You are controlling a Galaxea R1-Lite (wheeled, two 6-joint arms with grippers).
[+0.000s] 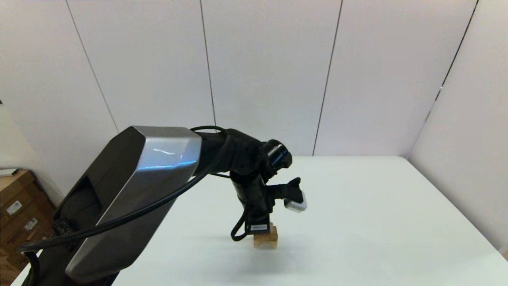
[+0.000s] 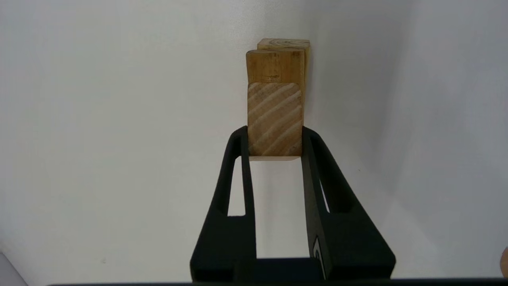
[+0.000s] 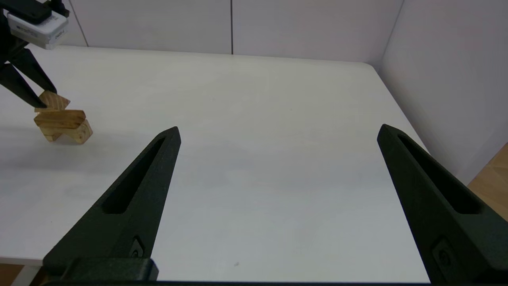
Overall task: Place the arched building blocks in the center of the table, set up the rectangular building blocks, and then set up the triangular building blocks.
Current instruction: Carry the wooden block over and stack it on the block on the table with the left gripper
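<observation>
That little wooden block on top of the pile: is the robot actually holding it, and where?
Yes. The left gripper pinches the triangular block by its two flat end faces, atop the rectangular block and the arched block. The right gripper is open and holds nothing.

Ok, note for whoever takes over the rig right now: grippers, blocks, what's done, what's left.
Left gripper: shut on the triangular block, holding it at the top of the stack.
Right gripper: open, parked over bare table, away from the stack.
Arched block sits on the table; rectangular block lies on it.
Done: arch and rectangle placed.
Left: release the triangle, check it stays, back the left arm away.
</observation>
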